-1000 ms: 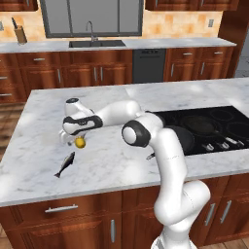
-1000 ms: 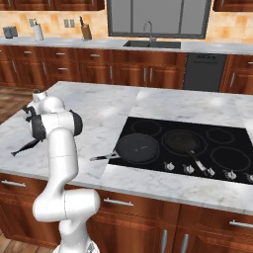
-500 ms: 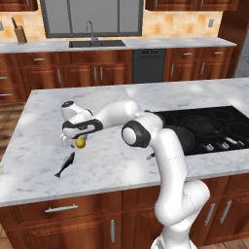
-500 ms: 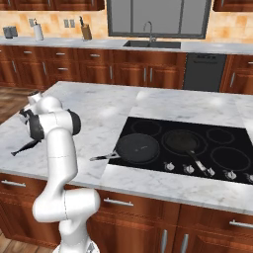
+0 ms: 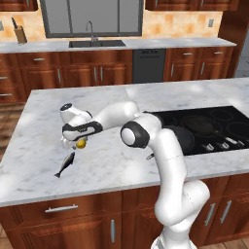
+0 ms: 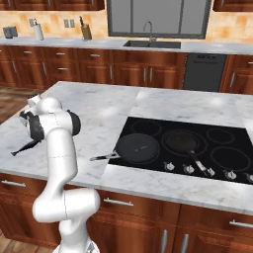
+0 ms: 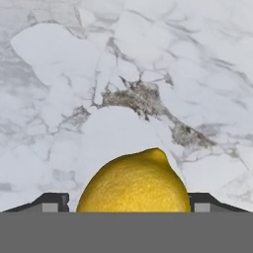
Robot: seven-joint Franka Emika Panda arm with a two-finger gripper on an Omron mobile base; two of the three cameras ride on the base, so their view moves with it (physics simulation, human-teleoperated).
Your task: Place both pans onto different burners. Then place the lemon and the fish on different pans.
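Down low, bright yellow lemon (image 7: pixel 134 182) — nubbed tip

No text, label, brand, number or sign is being made out anywhere; nothing readable is being shown on any surface.

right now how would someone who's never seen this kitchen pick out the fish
Start at the white marble island counter and go to the end away from the black glass cooktop. Near the front edge lies a small slender dark grey fish, just in front of the round yellow lemon. It is long, dark and fork-tailed.
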